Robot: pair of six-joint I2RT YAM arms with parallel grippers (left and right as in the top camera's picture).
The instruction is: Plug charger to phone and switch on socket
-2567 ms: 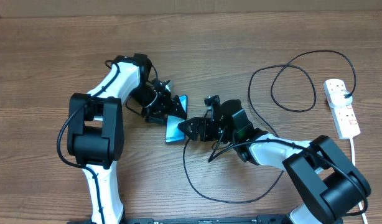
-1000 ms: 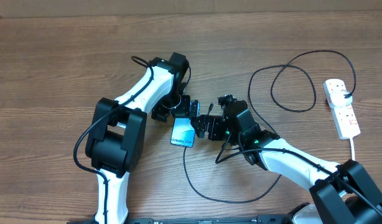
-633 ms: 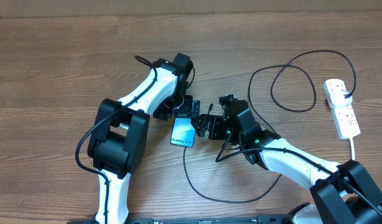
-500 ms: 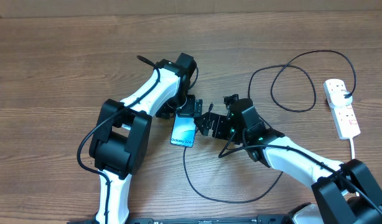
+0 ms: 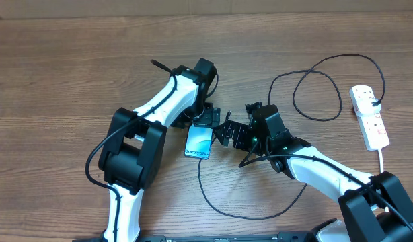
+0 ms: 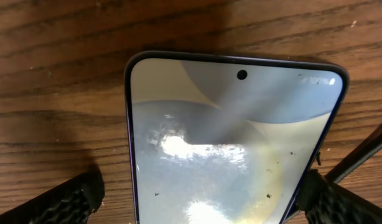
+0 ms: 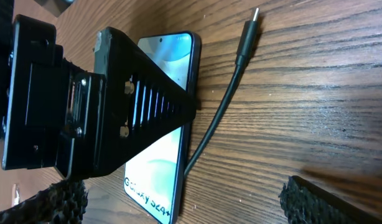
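The phone lies flat, screen up, on the wooden tabletop, with the charger tip loose just beside it. The left claw spreads wide astride the phone and the right claw gapes nearby, both holding nothing. The socket sits well apart.

**A:** Where's your phone sitting?

**B:** Your phone lies flat, face up, its screen lit blue, with small dark text at the near short edge.

**A:** And the charger?

**B:** Your charger runs just beside the phone's long edge. Its connector lies loose, not in the phone. Far right, your white socket lies flat with a white plug in it.
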